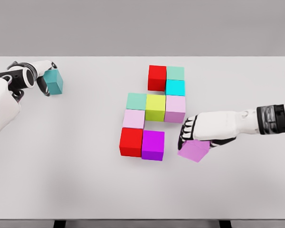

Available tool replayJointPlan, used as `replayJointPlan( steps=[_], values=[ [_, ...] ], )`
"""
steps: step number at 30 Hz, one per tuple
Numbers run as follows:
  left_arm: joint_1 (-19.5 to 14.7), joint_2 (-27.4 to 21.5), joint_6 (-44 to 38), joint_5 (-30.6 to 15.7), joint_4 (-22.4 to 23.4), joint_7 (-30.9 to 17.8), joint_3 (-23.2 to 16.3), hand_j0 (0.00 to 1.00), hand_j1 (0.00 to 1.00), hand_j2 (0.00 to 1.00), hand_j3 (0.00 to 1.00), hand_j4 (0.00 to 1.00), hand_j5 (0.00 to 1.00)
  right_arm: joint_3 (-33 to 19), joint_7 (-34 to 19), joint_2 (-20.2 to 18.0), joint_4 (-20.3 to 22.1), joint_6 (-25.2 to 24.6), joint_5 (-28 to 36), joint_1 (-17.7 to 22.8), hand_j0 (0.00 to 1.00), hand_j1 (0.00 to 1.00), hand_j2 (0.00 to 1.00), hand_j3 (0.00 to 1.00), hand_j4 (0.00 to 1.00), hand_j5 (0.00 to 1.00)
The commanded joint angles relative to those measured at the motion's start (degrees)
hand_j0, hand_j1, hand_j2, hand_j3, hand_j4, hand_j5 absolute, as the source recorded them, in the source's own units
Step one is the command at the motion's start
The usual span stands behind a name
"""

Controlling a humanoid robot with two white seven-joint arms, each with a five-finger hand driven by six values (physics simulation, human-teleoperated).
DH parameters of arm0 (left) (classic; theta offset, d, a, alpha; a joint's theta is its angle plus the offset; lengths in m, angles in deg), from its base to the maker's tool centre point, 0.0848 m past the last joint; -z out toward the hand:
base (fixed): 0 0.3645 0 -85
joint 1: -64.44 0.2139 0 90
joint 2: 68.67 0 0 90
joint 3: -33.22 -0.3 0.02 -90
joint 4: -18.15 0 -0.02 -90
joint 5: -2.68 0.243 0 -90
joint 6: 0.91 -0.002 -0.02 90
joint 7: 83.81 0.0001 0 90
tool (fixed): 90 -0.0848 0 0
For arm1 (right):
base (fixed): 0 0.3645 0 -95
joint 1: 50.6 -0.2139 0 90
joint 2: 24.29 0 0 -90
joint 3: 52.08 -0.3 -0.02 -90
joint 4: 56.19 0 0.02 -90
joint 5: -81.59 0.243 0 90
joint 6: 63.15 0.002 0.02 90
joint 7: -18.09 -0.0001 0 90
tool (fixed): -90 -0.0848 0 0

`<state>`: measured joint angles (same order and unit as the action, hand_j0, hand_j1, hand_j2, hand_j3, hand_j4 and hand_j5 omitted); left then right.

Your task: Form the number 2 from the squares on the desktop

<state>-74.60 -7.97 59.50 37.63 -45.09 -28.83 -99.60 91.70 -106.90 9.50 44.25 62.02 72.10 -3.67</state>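
Note:
Several coloured cubes stand joined at the middle of the white table point(76, 180): a red cube point(157, 77), mint cube point(175, 73) and cyan cube point(175, 88) on top, then a mint cube point(136, 100), yellow-green cube point(155, 107) and pink cube point(175, 109), a pale pink cube point(133, 118), and a red cube point(131, 141) beside a magenta cube point(153, 145) at the bottom. My right hand point(190, 135) is shut on a tilted lilac cube point(195, 150), just right of the magenta cube. My left hand point(43, 80) holds a teal cube point(54, 81) at the far left.
The table's front edge runs along the bottom of the view, its back edge along the top. Both white arms reach in from the sides, the left one over the table's left end.

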Motion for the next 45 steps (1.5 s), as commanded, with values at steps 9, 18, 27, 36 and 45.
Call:
replayJointPlan(
  steps=[9, 18, 27, 36, 45],
  values=[
    [0.1, 0.7, -0.3, 0.5, 0.8, 0.0, 0.0, 0.82, 0.82, 0.82, 0.82, 0.82, 0.82, 0.8, 0.0, 1.4, 0.0, -0.2, -2.5, -0.1, 0.51, 0.51, 0.51, 0.51, 0.51, 0.51],
    [0.1, 0.8, -0.6, 0.4, 0.7, 0.0, 0.2, 0.61, 0.61, 0.61, 0.61, 0.61, 0.61, 1.7, 0.0, 2.2, -0.2, -0.2, -6.2, -0.4, 0.51, 0.51, 0.51, 0.51, 0.51, 0.51],
    [-0.4, 0.8, -0.5, 0.5, 0.0, 0.0, 0.2, 0.47, 0.47, 0.47, 0.47, 0.47, 0.47, 1.7, 0.0, 2.9, -0.9, -0.2, -7.7, -0.9, 0.51, 0.51, 0.51, 0.51, 0.51, 0.51],
    [-1.3, 1.5, 0.0, 0.5, -0.5, 0.0, 0.3, 0.38, 0.38, 0.38, 0.38, 0.38, 0.38, 1.6, 0.0, 4.5, 0.0, -0.2, -7.6, -1.1, 0.54, 0.54, 0.54, 0.54, 0.54, 0.54],
    [-2.6, 4.3, -0.1, 0.6, -0.7, 0.0, 0.1, 0.37, 0.37, 0.37, 0.37, 0.37, 0.37, 1.4, 0.0, 4.5, 0.0, -0.2, -7.6, -1.1, 0.64, 0.64, 0.64, 0.64, 0.64, 0.64]
  ],
)
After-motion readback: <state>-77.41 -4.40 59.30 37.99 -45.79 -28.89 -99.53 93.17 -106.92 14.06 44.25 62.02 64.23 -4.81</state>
